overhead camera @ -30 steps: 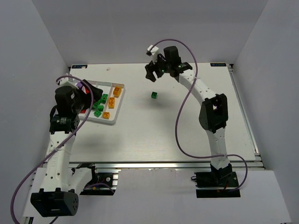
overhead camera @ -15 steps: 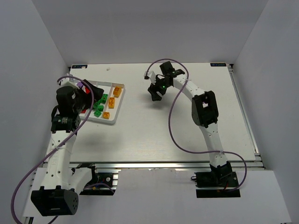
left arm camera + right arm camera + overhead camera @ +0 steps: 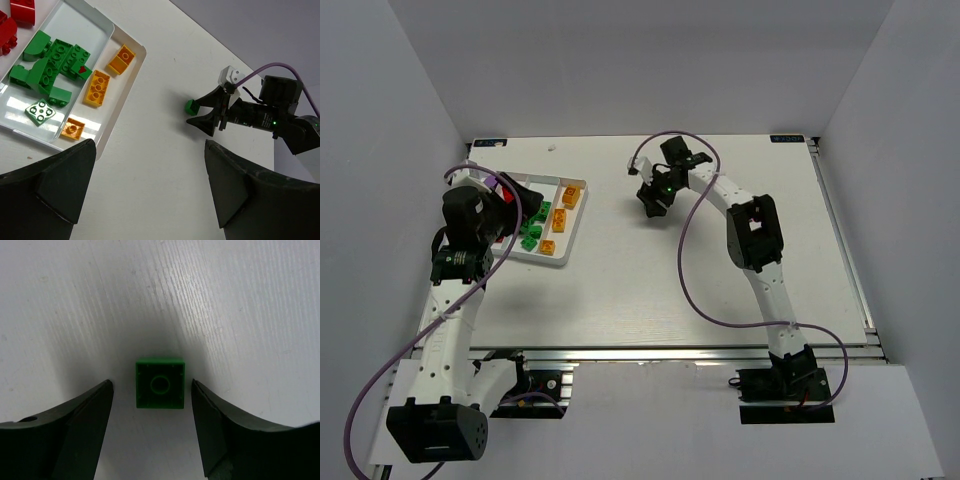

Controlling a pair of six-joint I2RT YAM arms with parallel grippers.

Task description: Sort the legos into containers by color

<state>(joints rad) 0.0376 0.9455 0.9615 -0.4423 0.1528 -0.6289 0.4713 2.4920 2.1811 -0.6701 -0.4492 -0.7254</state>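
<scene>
A lone green brick (image 3: 160,383) lies hollow side up on the table, seen also in the left wrist view (image 3: 191,106). My right gripper (image 3: 151,386) is open, low over the table, with one finger on each side of the brick and not touching it; in the top view the gripper (image 3: 654,203) hides the brick. The white tray (image 3: 563,250) sits at the left with green (image 3: 52,62), orange-yellow (image 3: 97,87) and red (image 3: 15,20) bricks in separate compartments. My left gripper (image 3: 150,145) is open and empty, hovering near the tray (image 3: 129,75). Purple bricks are hidden behind the left arm.
White walls enclose the table on three sides. A purple cable (image 3: 692,270) loops from the right arm over the table's middle. The right arm stretches across the back centre of the table. An aluminium rail (image 3: 670,352) runs along the near edge.
My right gripper has swung down from above the back of the table to the green brick and now straddles it. The left arm has barely moved.
</scene>
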